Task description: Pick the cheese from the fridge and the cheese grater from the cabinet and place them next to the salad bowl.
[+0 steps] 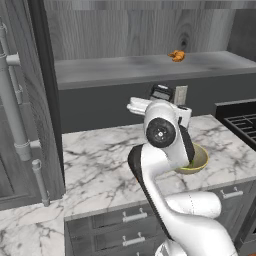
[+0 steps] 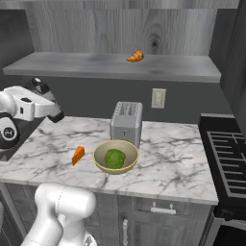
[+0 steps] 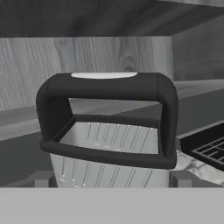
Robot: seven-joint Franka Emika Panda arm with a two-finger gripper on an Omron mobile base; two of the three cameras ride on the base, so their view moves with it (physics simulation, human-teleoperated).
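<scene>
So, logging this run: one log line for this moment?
cheese: on counter beside salad bowl | cheese grater: at jaws, grip unclear | croissant: on cabinet shelf

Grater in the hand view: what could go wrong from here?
1. The gripper seems to hold the cheese grater by its sides, below the handle; it could tilt or slip.
2. The cheese lies just left of the salad bowl, with the toaster behind it; setting down there could knock one.

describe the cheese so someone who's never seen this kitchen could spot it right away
Start at the marble counter below the long grey shelf. In front of the silver toaster sits a tan bowl of greens; the cheese lies on the counter just left of it. It is a tiny bright orange wedge, smooth, unlike the lumpy pastry on the shelf.
</scene>
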